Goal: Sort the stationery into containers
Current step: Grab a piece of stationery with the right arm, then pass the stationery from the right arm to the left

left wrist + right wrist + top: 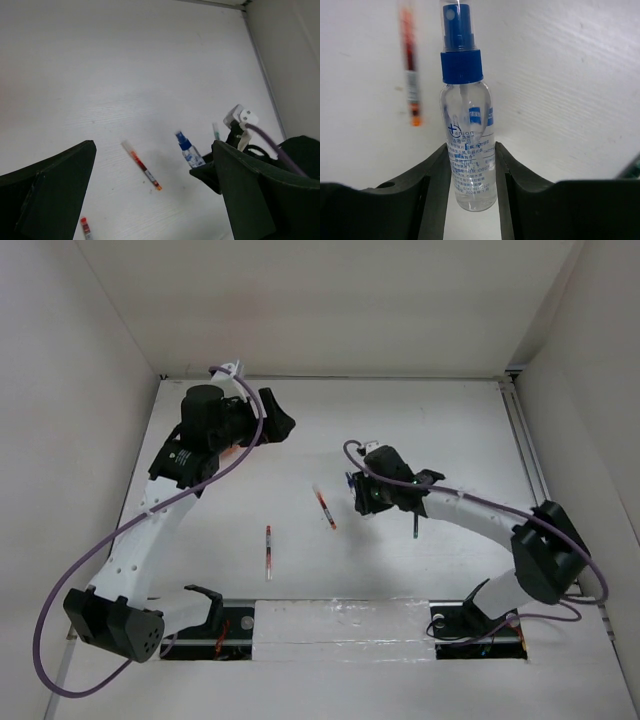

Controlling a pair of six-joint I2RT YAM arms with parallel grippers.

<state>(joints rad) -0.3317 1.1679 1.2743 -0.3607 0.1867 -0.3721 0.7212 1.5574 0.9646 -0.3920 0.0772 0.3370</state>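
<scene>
Two fingers of the right gripper (470, 152) are clamped on the lower half of the clear blue-capped bottle (465, 125), one on each side, with the cap sticking out past the fingertips. I honestly can't tell if the bottle is touching the white table (450, 420) or is just off it. Working out from the bottle: one thin red-white pen (324, 508) lies just beside it on the left arm's side, looking blurry in the overhead and right wrist views. The second red-white pen (268, 552) is farther off the same way and closer to the arm bases. The dark green pen (415, 528) is on the bottle's other side, near the right arm's wrist. The left gripper (154, 146) is well apart from the bottle, over toward the back left of the table, jaws spread wide with nothing between them. Its camera looks back at the bottle and both red-white pens.
</scene>
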